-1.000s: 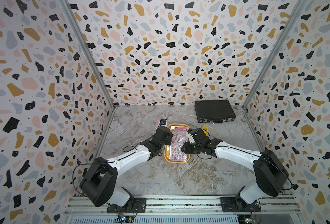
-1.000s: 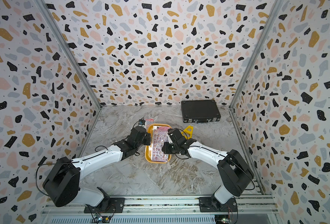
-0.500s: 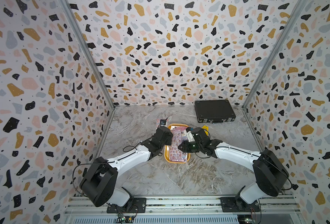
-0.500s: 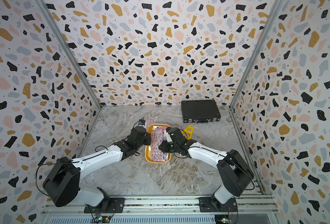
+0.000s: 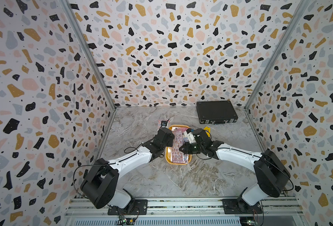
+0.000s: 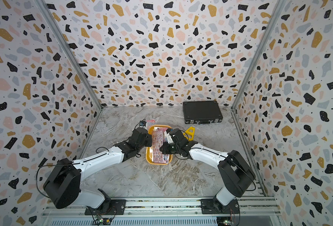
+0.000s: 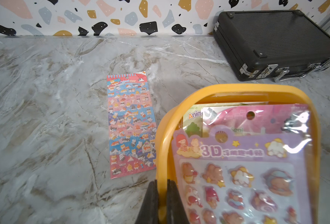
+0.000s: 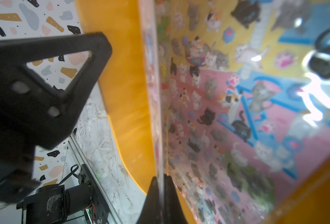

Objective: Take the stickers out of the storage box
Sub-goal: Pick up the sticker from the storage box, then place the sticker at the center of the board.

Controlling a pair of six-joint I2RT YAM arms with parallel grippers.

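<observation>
Both top views look down from high behind my bases toward twelve o'clock, sharing the whole table (image 5: 181,182). My left wrist camera faces twelve, close over the storage box (image 7: 237,89) rim; my right faces nine, closer.

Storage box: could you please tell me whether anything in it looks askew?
Yes: the top sheet is tilted up off the stack, one edge pinched in the right gripper. The left gripper clamps the rim of the box. Nothing looks spilled or damaged.
</observation>
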